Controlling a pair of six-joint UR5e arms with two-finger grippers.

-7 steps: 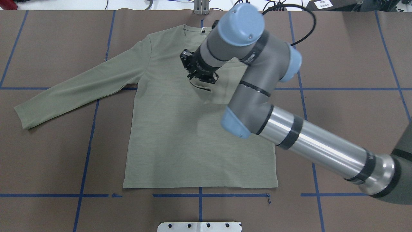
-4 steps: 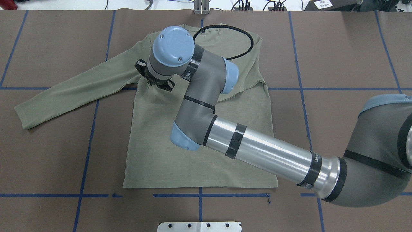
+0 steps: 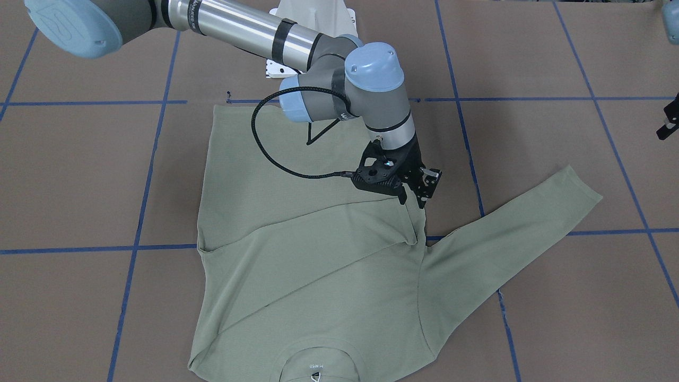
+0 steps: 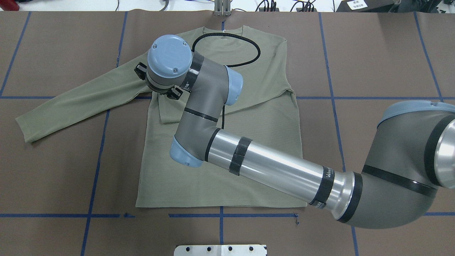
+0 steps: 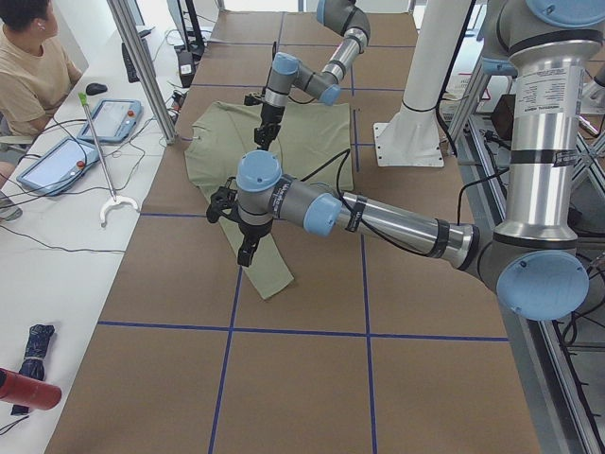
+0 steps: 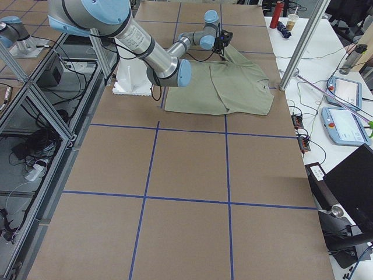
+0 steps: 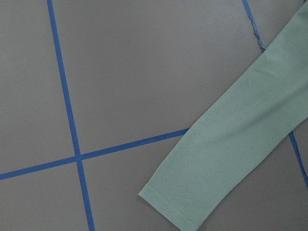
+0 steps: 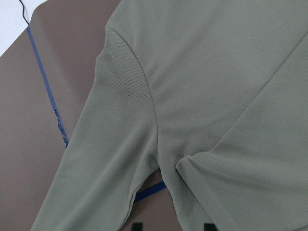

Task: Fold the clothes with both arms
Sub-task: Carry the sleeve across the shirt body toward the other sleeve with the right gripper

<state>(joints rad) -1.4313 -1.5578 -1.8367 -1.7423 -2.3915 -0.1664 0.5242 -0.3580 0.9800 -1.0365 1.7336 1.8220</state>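
Observation:
The pale green shirt [image 4: 220,160] lies flat, front up, collar [image 3: 315,363] at the far table edge. Its right sleeve [image 3: 318,233] is folded across the chest, with the cuff [image 4: 167,115] lying by the left armpit. The left sleeve [image 4: 78,103] stretches out to the side, and its cuff shows in the left wrist view [image 7: 192,202]. My right gripper [image 3: 412,200] hovers well above the folded cuff. Its fingertips [image 8: 137,226] stand apart with nothing between them. My left gripper [image 5: 248,248] hangs high off the shirt's left side; it is open.
The right arm [image 4: 270,167] lies diagonally over the shirt's body, and its black cable [image 4: 227,35] loops over the chest. Blue tape lines [image 4: 96,160] grid the brown table. The white pedestal base [image 4: 220,250] is at the near edge. An operator [image 5: 33,66] sits beyond the far side.
My right gripper carried the right sleeve's cuff leftward across the chest to the left armpit. It held the cuff before; now the cuff lies on the shirt and the fingers stand apart.

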